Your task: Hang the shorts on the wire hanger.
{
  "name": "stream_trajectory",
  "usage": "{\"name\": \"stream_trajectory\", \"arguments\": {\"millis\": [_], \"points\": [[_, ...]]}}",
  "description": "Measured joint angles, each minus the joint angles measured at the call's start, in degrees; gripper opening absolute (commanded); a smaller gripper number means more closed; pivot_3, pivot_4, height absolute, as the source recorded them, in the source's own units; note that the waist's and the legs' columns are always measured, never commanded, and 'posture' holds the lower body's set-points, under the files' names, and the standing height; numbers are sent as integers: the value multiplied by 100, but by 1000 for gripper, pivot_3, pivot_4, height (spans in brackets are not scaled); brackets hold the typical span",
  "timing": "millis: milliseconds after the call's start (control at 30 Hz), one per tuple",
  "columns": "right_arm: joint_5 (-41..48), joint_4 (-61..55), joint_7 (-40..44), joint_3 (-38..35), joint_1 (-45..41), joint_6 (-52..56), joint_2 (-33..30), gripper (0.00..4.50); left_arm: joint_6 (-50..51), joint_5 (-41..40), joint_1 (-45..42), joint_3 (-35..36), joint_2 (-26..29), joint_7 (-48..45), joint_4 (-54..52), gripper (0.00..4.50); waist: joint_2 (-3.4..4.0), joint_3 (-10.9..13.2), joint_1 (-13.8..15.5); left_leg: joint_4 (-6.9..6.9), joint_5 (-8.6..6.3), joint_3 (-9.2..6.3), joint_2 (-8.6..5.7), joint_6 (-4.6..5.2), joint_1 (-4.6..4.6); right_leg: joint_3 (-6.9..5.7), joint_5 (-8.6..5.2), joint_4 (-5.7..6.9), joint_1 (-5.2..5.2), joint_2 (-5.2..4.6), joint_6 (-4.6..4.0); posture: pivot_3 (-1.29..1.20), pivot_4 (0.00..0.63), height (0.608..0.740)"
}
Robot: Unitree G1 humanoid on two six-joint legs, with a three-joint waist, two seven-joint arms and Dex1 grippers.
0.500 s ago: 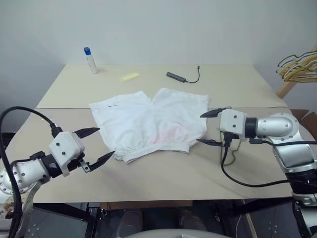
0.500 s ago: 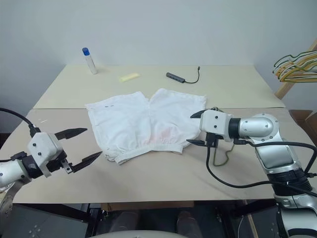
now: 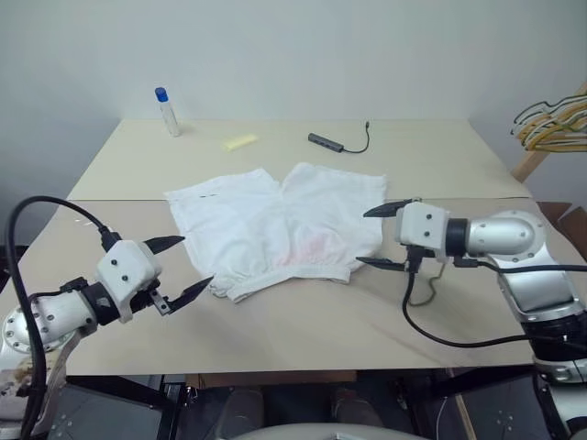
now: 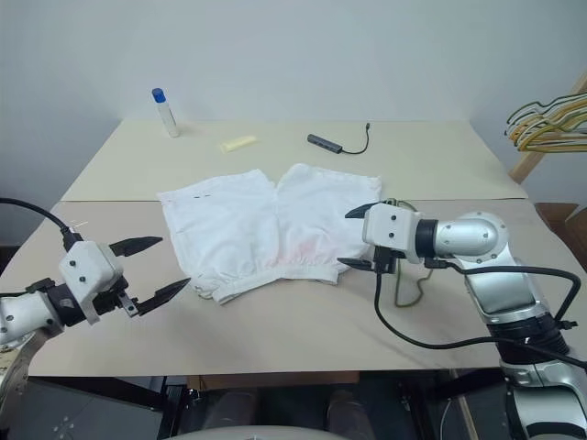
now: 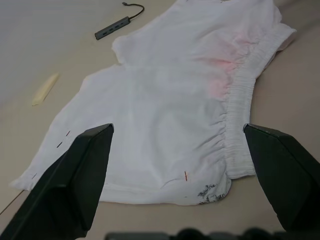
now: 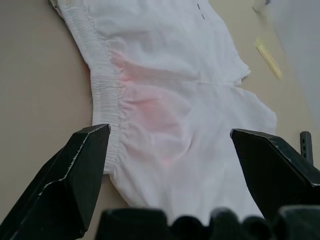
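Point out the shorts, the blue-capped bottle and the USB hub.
shorts (image 3: 275, 229), left eye view, middle of the fabric
blue-capped bottle (image 3: 169, 115), left eye view, on its white body
USB hub (image 4: 326, 142), right eye view, on its dark bar

Setting: a plain indoor test room, lab-like rather than domestic. Evidence: bare, unadorned grey-white wall (image 3: 303, 46); two beige tables (image 3: 440, 156) pushed together, a seam running between them, nothing homely on them. Loose items lay on the far table: a blue-capped bottle (image 3: 167, 111), a yellow strip (image 3: 240, 141), a dark USB hub (image 3: 328, 142) with cable. A wooden rack (image 3: 537, 156) carrying bunched hangers (image 3: 553, 121) stood at the right edge. Exposed black cables (image 3: 440, 335) trailed over the tabletop.
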Motion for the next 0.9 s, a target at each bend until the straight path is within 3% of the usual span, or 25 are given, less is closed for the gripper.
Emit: {"name": "stream_trajectory", "arguments": {"millis": [400,800,900], "points": [[-953,60,-732,1694,-909,1119,1889,4480,-74,515,92,-599,153,-137,234,4500,1,0,-130,-2,0,0,1,-1,-8,-3,5,4,-11,0,-12,148,0,740],[-2204,1064,-1283,3343,-1433,1673,3135,4480,-198,1013,120,-728,491,-333,691,4500,1,0,-268,-5,1,-1,12,-4,-5,-12,3,11,-17,8,-25,142,0,740],[-2558,1597,-1444,3579,-1498,1449,3194,3905,-262,1016,116,-728,493,-353,695,4500,1,0,-275,-5,1,-1,11,-7,-5,-12,4,11,-18,7,-26,141,0,740]]}}
